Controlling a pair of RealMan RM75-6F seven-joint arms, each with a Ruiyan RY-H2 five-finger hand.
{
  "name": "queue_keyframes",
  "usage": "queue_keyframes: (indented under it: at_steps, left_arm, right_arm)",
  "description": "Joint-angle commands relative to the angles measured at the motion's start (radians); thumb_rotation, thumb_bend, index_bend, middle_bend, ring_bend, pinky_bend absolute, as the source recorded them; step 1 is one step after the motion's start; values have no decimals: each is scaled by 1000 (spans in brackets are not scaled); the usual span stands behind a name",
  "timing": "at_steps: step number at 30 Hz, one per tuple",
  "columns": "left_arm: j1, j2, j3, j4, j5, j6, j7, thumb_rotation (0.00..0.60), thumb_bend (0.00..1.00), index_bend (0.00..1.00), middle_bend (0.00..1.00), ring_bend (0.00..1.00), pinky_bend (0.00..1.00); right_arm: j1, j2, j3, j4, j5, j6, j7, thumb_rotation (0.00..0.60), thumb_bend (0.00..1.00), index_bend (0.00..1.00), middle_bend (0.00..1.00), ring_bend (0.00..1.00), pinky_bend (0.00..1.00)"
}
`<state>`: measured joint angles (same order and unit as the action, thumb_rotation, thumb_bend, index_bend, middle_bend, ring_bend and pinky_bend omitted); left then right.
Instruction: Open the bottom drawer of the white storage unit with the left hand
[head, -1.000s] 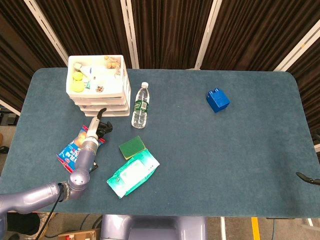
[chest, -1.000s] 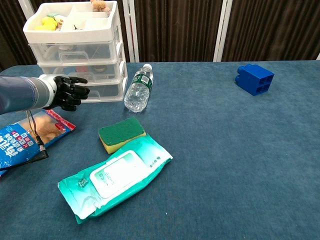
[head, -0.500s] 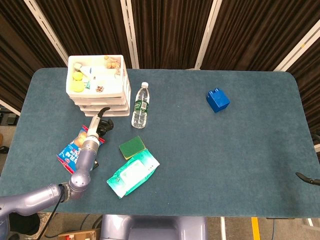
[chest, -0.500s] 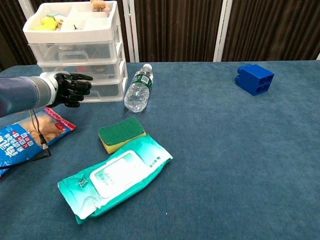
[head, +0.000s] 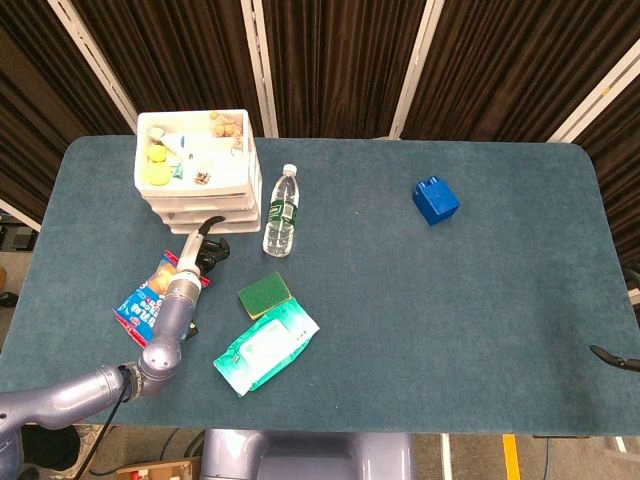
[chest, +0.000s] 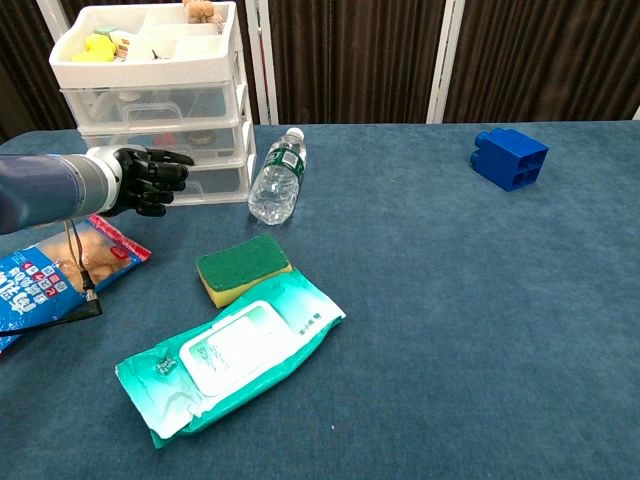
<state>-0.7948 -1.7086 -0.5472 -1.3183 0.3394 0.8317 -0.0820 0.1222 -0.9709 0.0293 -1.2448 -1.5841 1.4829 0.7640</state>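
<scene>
- Since the earlier frame, the black left hand (chest: 150, 180) has moved right and up toward the drawers.
- Its fingers are mostly curled, holding nothing, fingertips just at the drawer front.
- White plastic three-drawer storage unit (chest: 160, 110) stands far left, beside a clear water bottle (chest: 275, 178).

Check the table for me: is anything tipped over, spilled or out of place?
Only the water bottle lies on its side, beside the white storage unit; nothing spilled. The drawers look shut, and the left robot hand is at their front, fingers mostly curled.
</scene>
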Motion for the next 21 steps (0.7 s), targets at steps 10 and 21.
queue_keyframes:
  at_steps: [10,21]
  left_arm:
    - [26,29,15,-50,17,-3,-13,600,724,239,963,965,961]
    - [65,50,50,-76,50,-7,-34,600,726,235,963,965,961]
  right_arm:
    - [-1,-1,0,-1,-1,3,-3,600,124,0,0,0,0]
    - [-2,-1,2,0,1,5,-2,600,124,0,0,0,0]
